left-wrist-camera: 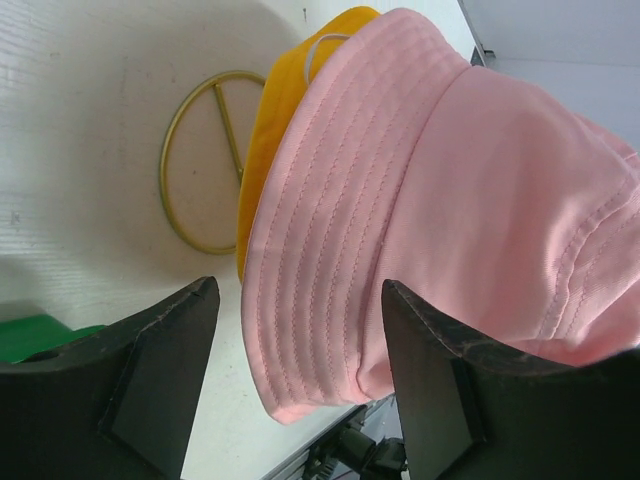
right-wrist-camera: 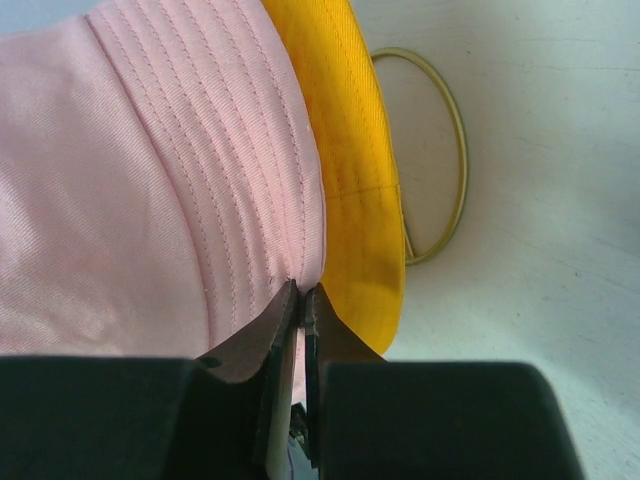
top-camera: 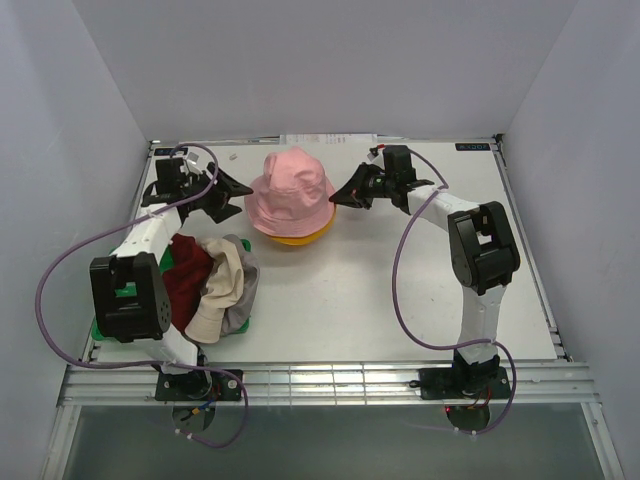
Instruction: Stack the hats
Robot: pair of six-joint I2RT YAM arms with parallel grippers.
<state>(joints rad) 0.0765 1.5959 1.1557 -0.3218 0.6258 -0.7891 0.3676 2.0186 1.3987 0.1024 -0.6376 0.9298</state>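
Note:
A pink hat (top-camera: 290,185) sits on top of a yellow-orange hat (top-camera: 297,238) at the table's back middle. My right gripper (top-camera: 341,197) is shut on the pink hat's right brim; in the right wrist view its tips (right-wrist-camera: 303,296) pinch the pink brim (right-wrist-camera: 200,180) beside the yellow brim (right-wrist-camera: 350,150). My left gripper (top-camera: 233,196) is open at the pink hat's left side; in the left wrist view (left-wrist-camera: 298,290) the pink brim (left-wrist-camera: 330,260) lies between its spread fingers, over the yellow hat (left-wrist-camera: 272,120). Dark red (top-camera: 185,272), cream-beige (top-camera: 222,282) and grey (top-camera: 243,300) hats lie piled at the left.
The gold wire stand's base ring shows under the stacked hats (left-wrist-camera: 200,165), also in the right wrist view (right-wrist-camera: 452,130). The three piled hats lie on a green tray (top-camera: 96,330), whose corner shows in the left wrist view (left-wrist-camera: 30,335). White walls enclose the table.

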